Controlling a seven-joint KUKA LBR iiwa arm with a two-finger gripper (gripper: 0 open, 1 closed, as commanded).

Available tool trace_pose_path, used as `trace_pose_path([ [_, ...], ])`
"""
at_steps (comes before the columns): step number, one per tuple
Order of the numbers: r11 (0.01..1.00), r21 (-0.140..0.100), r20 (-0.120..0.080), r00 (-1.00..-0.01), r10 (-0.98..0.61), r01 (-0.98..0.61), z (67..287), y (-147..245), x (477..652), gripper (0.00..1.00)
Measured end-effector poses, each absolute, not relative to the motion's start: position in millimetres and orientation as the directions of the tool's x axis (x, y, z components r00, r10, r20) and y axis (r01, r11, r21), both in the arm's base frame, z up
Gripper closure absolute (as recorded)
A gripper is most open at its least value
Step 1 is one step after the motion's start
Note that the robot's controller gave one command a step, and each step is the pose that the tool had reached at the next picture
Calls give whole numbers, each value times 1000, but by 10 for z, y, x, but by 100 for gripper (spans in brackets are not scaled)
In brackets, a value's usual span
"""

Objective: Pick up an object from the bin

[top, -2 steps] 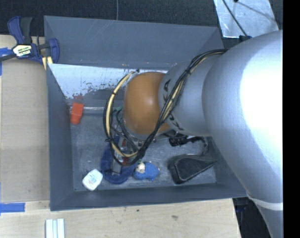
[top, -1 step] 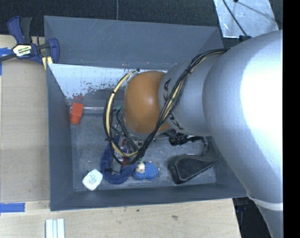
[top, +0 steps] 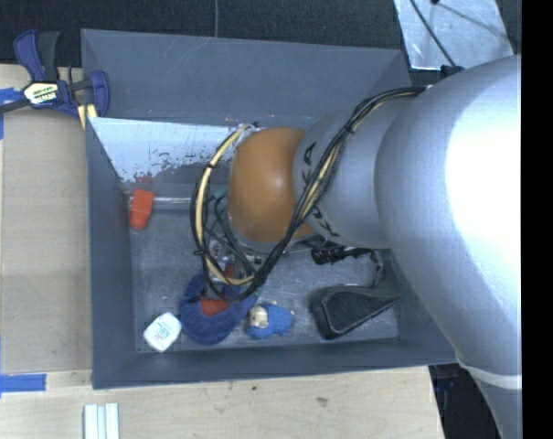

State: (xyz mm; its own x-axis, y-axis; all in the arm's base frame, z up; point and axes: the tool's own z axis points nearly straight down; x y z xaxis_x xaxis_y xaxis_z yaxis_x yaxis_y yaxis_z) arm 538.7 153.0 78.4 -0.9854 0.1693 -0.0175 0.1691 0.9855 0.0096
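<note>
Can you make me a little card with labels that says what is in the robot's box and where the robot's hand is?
container: grey metal bin
robot part: end effector, low in the middle, over the blue soft thing
nearest thing: blue soft thing, by the near wall
beside it: blue and tan toy
near left corner: white piece
left side: orange block
right side: black curved thing

Gripper [top: 224, 274] over blue lump [top: 201, 324], lwr-left of bin [top: 107, 273].

blue soft thing [top: 198, 327]: top hidden under wrist cables [top: 223, 256] | arm [top: 441, 199]: cut off right
</note>
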Motion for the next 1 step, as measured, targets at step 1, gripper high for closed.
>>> trace_pose_path([
  [1, 986, 4, -10, -986, 168, 168, 1681, 1528, 5417, 100],
])
